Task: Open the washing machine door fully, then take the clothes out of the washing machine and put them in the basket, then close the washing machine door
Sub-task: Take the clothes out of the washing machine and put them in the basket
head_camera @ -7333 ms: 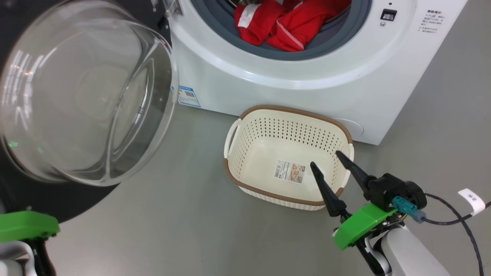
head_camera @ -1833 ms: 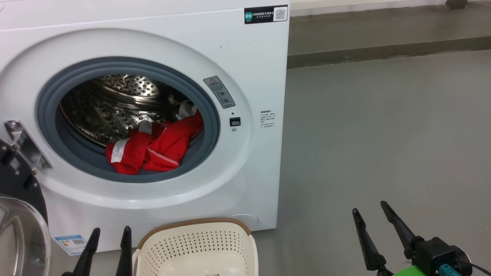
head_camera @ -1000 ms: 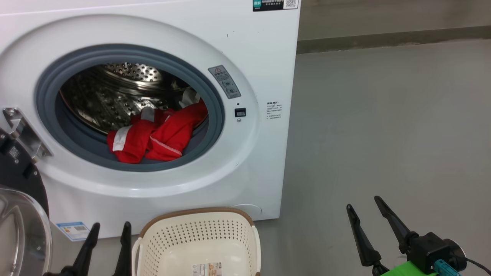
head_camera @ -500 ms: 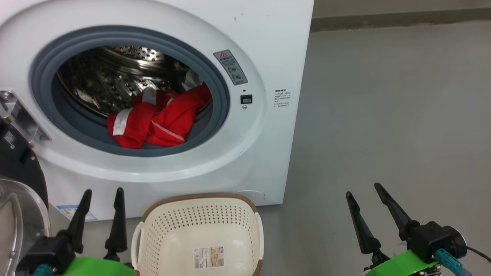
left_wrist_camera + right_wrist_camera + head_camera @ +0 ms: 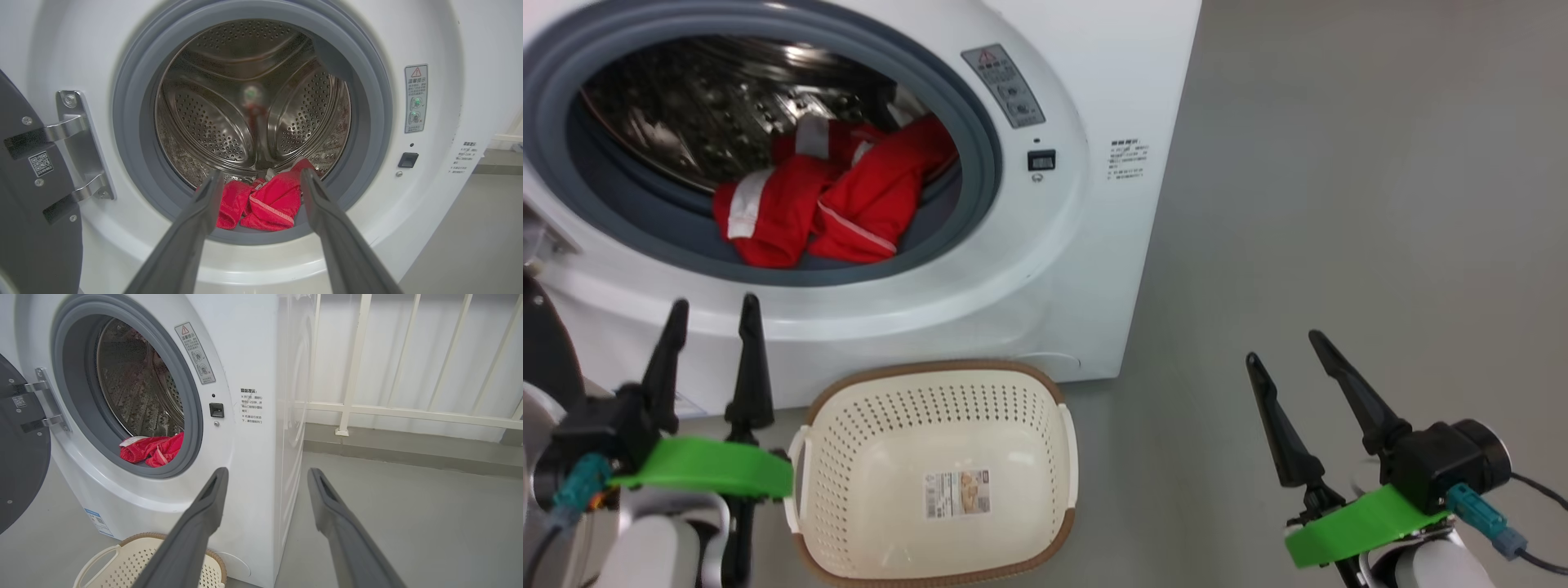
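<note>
A smooth grey floor (image 5: 1339, 204) spreads out to the right. Along its far edge runs a low grey kerb (image 5: 408, 447). A white railing (image 5: 354, 367) of upright bars stands on it, with a pale surface behind.

red clothes (image 5: 267, 204) in steel drum (image 5: 216, 122), jaws apart

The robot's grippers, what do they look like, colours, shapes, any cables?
The left gripper and right gripper each have two long, tapering black fingers on a black body, with a bright green plate beneath and a teal connector. A black cable runs from the right gripper's connector. The forearms are white.
</note>
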